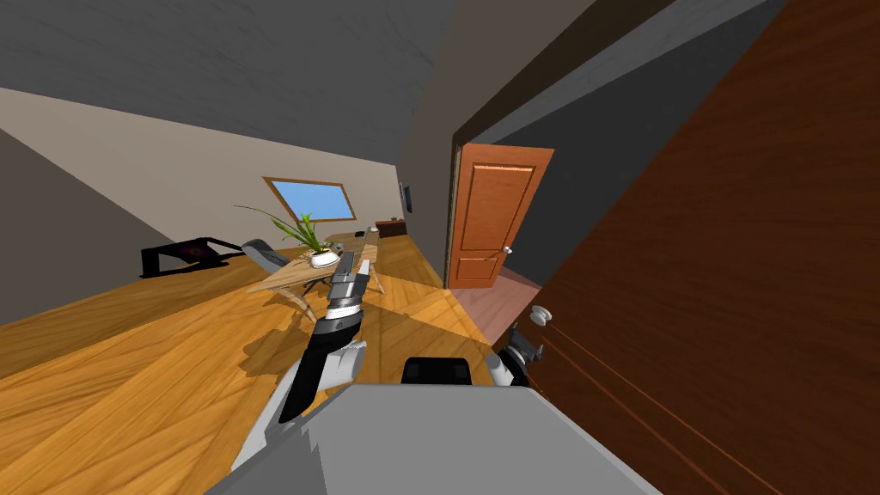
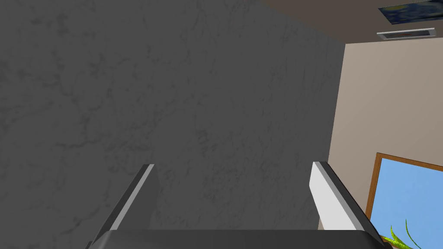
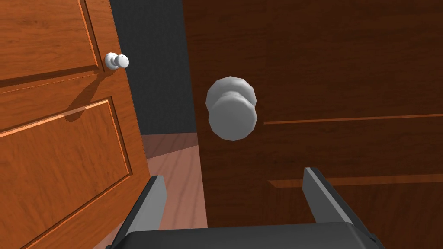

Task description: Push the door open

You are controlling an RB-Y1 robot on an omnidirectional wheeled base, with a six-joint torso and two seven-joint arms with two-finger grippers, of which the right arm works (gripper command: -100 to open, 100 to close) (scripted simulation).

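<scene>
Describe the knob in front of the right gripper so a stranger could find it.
Start at the big dark brown door close on the robot's right. Near its edge, just ahead of the right gripper, sits a pale grey round knob. The other knob belongs to the lighter orange panelled door farther off.

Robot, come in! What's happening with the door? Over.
Right pincer open, just short of white knob on dark door. Left pincer open, away from door. Nothing between them.

The door (image 1: pixel 730 258) stands on the right, its knob (image 3: pixel 231 108) just ahead of the right gripper (image 3: pixel 233 173).
</scene>
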